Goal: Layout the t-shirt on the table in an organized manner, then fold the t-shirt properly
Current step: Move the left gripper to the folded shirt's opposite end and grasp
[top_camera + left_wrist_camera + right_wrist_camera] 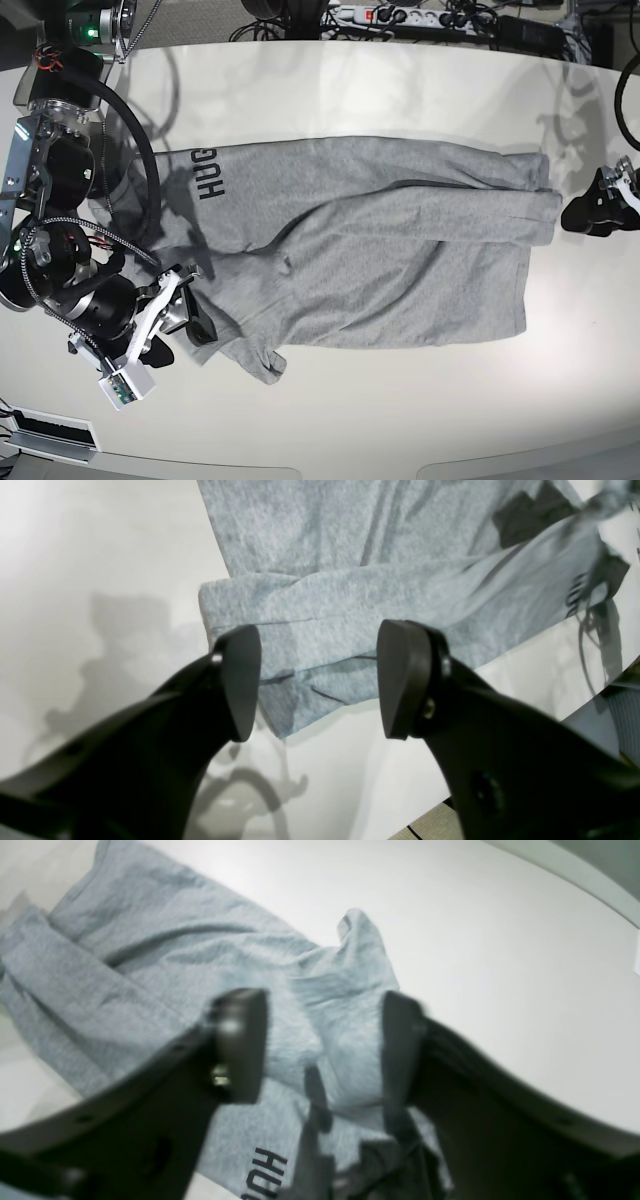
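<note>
The heather-grey t-shirt (380,250) lies spread lengthwise on the off-white table (400,100), with folds along its upper side and black lettering (207,172) showing at its left end. My right gripper (200,328) is at the shirt's lower left part. In the right wrist view it (320,1050) is open, its fingers apart over a rumpled sleeve (350,990). My left gripper (585,212) stands just off the shirt's right end, not touching it. In the left wrist view it (320,680) is open above a folded corner of the shirt (320,630).
A power strip and cables (400,15) lie along the back edge. The table's curved front edge (330,465) runs along the bottom. A white box (50,430) sits at the bottom left. Floor (430,825) shows past the table edge.
</note>
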`<state>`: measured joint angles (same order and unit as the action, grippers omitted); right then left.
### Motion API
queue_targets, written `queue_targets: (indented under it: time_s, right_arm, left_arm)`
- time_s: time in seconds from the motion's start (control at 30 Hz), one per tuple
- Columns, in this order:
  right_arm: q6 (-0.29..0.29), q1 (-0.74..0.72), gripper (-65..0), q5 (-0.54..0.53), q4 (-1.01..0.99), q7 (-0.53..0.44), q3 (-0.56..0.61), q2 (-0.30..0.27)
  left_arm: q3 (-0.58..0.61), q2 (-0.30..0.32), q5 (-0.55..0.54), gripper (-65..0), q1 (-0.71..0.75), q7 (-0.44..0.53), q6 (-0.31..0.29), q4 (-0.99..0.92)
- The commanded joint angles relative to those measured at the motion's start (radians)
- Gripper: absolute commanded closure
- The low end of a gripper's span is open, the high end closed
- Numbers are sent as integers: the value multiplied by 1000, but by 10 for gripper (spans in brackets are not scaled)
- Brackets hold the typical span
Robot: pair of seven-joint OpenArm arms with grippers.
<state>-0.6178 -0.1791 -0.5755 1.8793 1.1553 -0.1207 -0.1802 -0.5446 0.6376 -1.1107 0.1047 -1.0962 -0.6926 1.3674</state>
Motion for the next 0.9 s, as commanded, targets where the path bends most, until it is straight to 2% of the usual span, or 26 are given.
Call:
queue_targets:
  time_s: [0.0, 0.13, 0.17, 0.2, 0.23, 0.27, 0.3, 0.33, 0.43, 0.53, 0.6, 0.67, 0.87]
  right_arm:
    - [2, -11, -405, -11, 16, -18, -3, -9]
    - [2, 32, -402, -14, 16, 12, -3, -40]
    - [2, 47, -402, -24, 16, 21, -3, -53]
    - [1, 67, -382, -30, 16, 26, -3, -69]
    - [-5, 89, -326, -29, 16, 26, -3, -84]
    - [-23, 115, -232, -28, 16, 26, -3, -97]
    - [-49, 143, -109, -26, 16, 26, -3, -106]
    - [-80, 171, 0, -26, 16, 25, -3, -109]
    - [-80, 250, 0, -19, 16, -47, -3, -111]
    - [-80, 307, 0, 50, 16, -172, -3, -111]
    - [-80, 320, 0, 123, 16, -221, -3, -111]
    - [-74, 319, 0, 164, 16, -225, -3, -110]
    - [-59, 296, 0, 173, -99, -258, -2, -110]
  left_arm:
    - [-11, 27, -23, -375, -14, 18, -6, 13]
    - [-11, 27, -24, -369, -14, 18, -6, 13]
    - [-11, 27, -24, -342, -14, 18, -6, 13]
    - [-11, 27, -24, -281, -14, 18, -6, 13]
    - [-11, 27, -24, -183, -14, 17, -6, 13]
    - [-11, 27, -24, -52, -14, 14, -6, 13]
    - [-11, 27, -32, 0, -14, 3, -6, 13]
    - [-11, 27, -50, 0, -14, -9, -6, 13]
    - [-11, 27, -71, 0, -17, -11, -6, 24]
    - [9, 27, -50, 0, -20, -11, -6, 79]
    - [48, 27, 15, 0, -19, 10, -6, 127]
    - [106, 27, 97, 0, -19, 60, -6, 155]
    - [298, 27, 304, 0, -29, 236, -6, 156]
